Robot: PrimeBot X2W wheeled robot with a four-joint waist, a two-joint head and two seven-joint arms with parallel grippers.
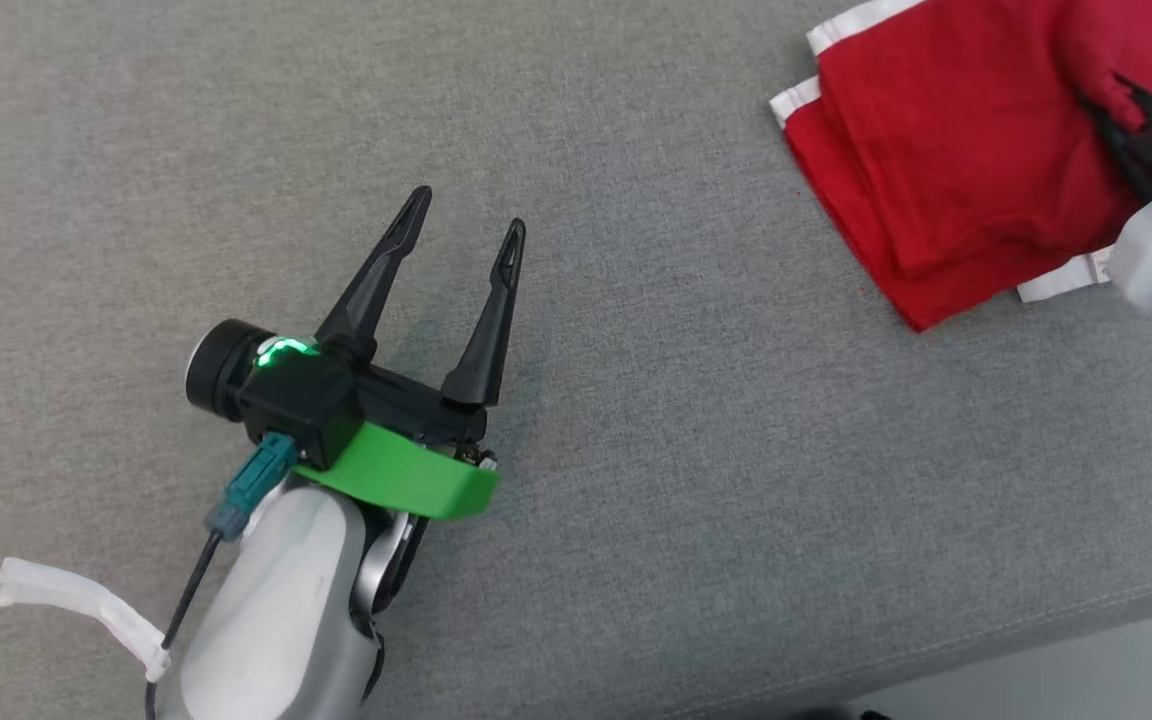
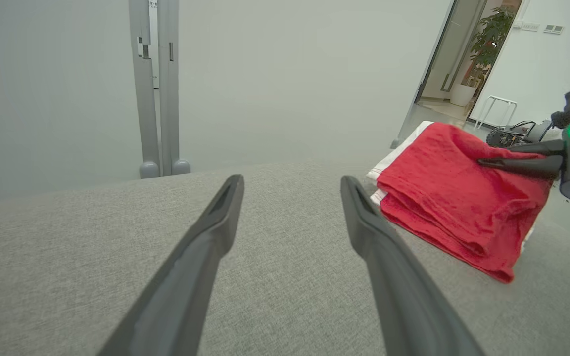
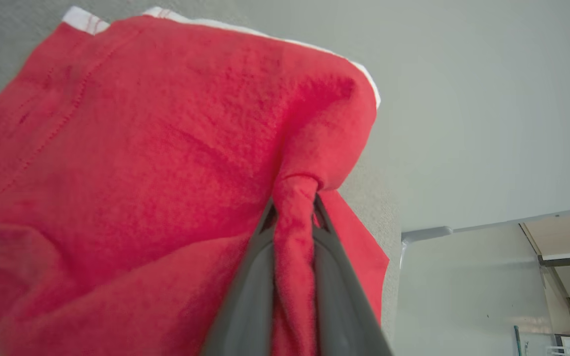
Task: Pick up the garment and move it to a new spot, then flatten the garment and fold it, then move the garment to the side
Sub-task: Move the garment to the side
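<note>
The garment (image 1: 946,140) is red with white trim and lies folded in layers at the far right of the grey surface. My right gripper (image 1: 1121,100) is shut on a bunched fold of it at its right side; in the right wrist view the red cloth (image 3: 166,163) is pinched between the two fingers (image 3: 255,277). The left wrist view shows the garment (image 2: 453,198) on the right with the right gripper (image 2: 485,161) gripping its top. My left gripper (image 1: 466,225) stands open over bare fabric, well left of the garment, nothing between its fingers (image 2: 206,247).
The grey upholstered surface (image 1: 696,460) ends at an edge along the lower right (image 1: 1036,650). A white strap (image 1: 76,600) hangs by my left forearm. Beyond the surface are a pale wall, a grey post (image 2: 154,89) and a doorway with a plant (image 2: 488,44).
</note>
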